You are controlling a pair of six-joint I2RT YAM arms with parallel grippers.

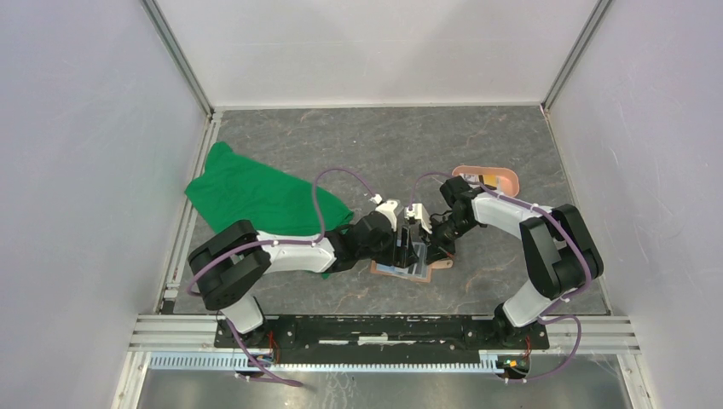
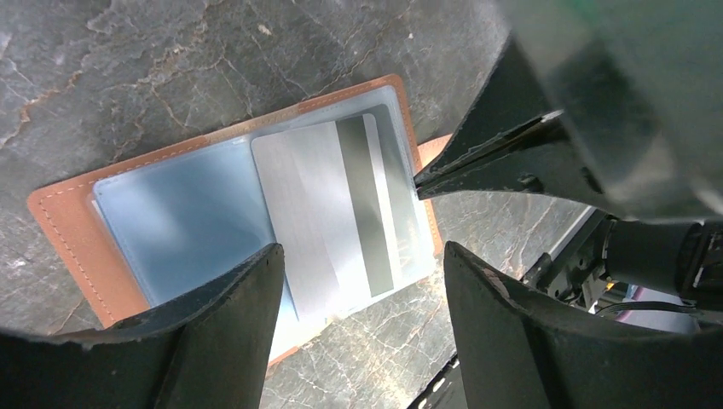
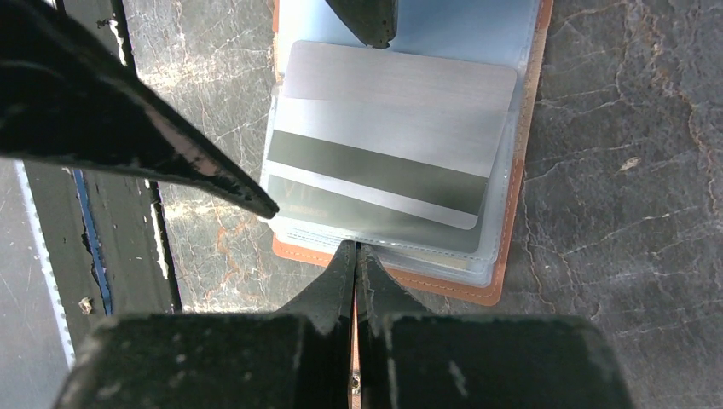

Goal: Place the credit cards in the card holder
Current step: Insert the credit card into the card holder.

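1. The card holder (image 2: pixel 68 230) lies open and flat on the tabletop (image 1: pixel 341 136), close to the near edge and about midway between the two arm bases, with its blue-grey pockets facing up.
2. One silver credit card (image 2: pixel 320 213) with a dark stripe lies on the half of the holder nearer the right arm. One end appears tucked under a clear pocket (image 3: pixel 401 239) and the rest lies bare. How deep it sits, I cannot tell.
3. Under that pocket a greyish shape may be a second card, but it is too faint to be sure.
4. The left gripper (image 2: pixel 360 251) hangs over the card with its fingers wide apart, one on either side, holding nothing.
5. The right gripper (image 3: pixel 356 256) is pinched tight on the edge of the holder's clear pocket, holding it.
6. My judgement: the task is part done. This card needs a last push home, and any other credit cards remain to be fetched.
7. A salmon-pink tray (image 1: pixel 510 181) sits farther back towards the right edge with small things in it, too small to name.
8. A green cloth (image 1: pixel 256 196) lies towards the left edge, well apart from the holder.
9. The two grippers crowd the holder closely, so the likeliest snag is one knocking the other.
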